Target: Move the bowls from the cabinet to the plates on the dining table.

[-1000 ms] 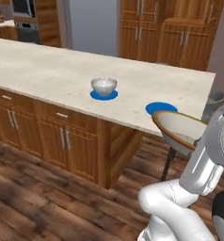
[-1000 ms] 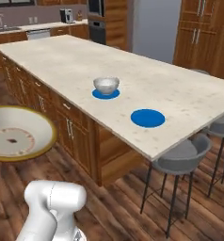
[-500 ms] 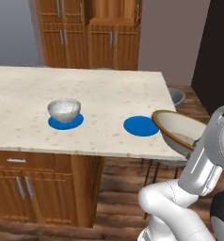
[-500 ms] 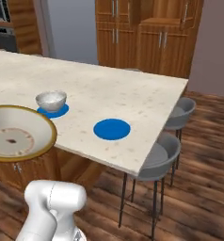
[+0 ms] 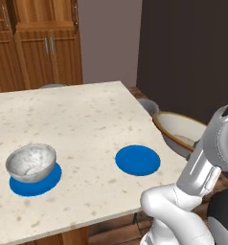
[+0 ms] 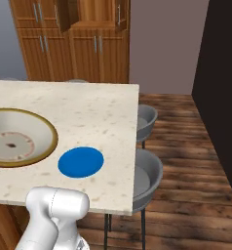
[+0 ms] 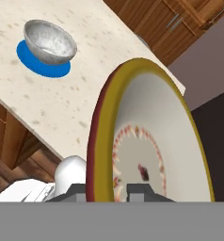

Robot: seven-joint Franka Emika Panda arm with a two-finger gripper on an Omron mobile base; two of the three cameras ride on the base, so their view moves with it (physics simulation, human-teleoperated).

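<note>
Still aloft, beige bowl in claw (rim pinched), blue plate bare

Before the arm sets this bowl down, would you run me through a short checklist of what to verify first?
1. Beige bowl gripped: ok, the gripper has a finger on each side of its rim.
2. Free blue plate bare: ok, nothing lies on it.
3. Marbled bowl already placed: ok, it sits on the other plate.
4. Bowl above the free plate: not ok, it hangs off to one side of it in both base views.
5. Plate clear of the dining table edge: ok, fully on the top.
6. Bowl level: cannot tell.
</note>
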